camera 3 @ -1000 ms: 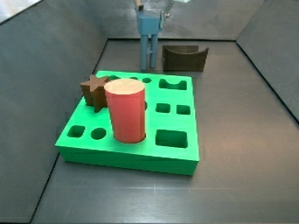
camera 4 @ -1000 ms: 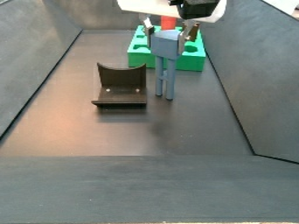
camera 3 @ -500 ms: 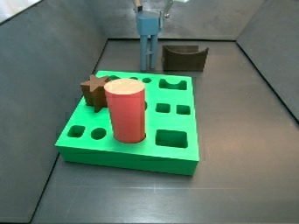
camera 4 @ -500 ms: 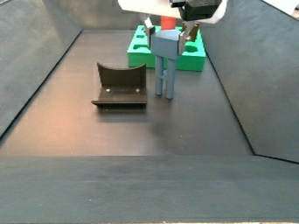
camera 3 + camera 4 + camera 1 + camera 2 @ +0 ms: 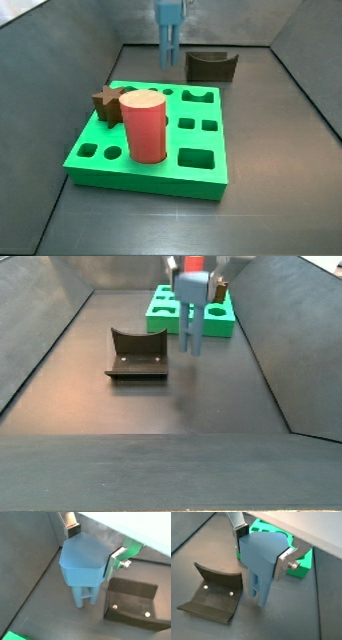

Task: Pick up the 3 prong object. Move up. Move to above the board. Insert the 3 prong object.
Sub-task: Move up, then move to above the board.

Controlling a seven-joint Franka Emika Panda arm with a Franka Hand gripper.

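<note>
The 3 prong object (image 5: pixel 81 559) is a tall light-blue block with thin legs below. It sits between the fingers (image 5: pixel 115 561) of my gripper (image 5: pixel 90 542), which is shut on its upper body; both wrist views show this (image 5: pixel 261 554). In both side views the object hangs above the floor (image 5: pixel 168 35) (image 5: pixel 194 311), behind the board in one and in front of it in the other. The board (image 5: pixel 147 140) is a bright green slab with cut-out holes and also shows in a side view (image 5: pixel 194 316) and a wrist view (image 5: pixel 301 559).
A red cylinder (image 5: pixel 143 125) and a brown star piece (image 5: pixel 104 100) stand in the board. A dark brown U-shaped block (image 5: pixel 211 66) sits on the floor beside the lifted object, also in a side view (image 5: pixel 135 353). Grey walls enclose the floor.
The gripper has risen with the 3 prong object in it; its legs have left the floor. Nothing else has moved.
</note>
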